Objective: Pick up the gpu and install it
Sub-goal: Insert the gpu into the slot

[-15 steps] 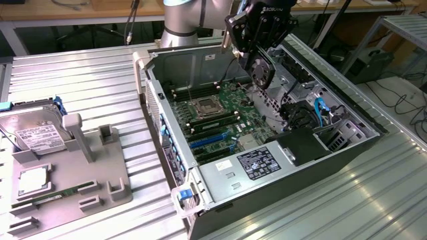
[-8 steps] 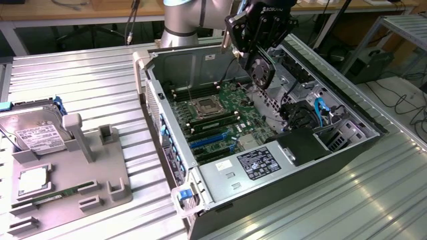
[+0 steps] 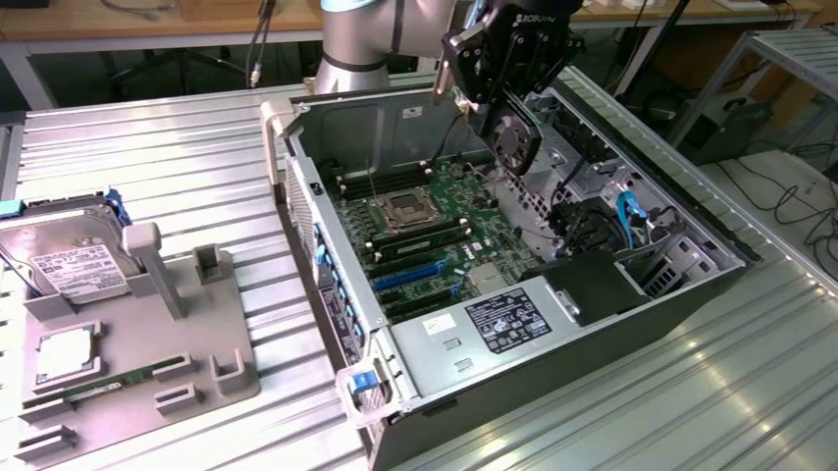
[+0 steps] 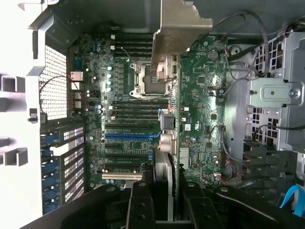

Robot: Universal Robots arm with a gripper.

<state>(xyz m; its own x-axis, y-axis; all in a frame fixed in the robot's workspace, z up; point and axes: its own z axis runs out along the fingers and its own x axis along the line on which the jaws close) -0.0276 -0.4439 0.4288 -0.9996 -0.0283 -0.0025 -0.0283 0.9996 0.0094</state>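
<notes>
My gripper (image 3: pixel 505 98) hangs over the open computer case (image 3: pixel 304 186), shut on the gpu (image 3: pixel 515 139). The gpu is a dark card with a round fan, held on edge above the far end of the green motherboard (image 3: pixel 439 221). In the wrist view the gpu (image 4: pixel 164 143) shows edge-on between my black fingers (image 4: pixel 141 202). Its pale metal bracket (image 4: pixel 178 28) points toward the case's back wall. The card sits clear above the board.
A grey fixture tray (image 3: pixel 183 353) at the exterior view's left holds a silver hard drive (image 3: pixel 73 257), a processor (image 3: pixel 63 355) and a green memory stick (image 3: pixel 116 385). Inside the case are the power supply (image 3: pixel 508 319), drive cage (image 4: pixel 274 95) and loose cables (image 3: pixel 629 221).
</notes>
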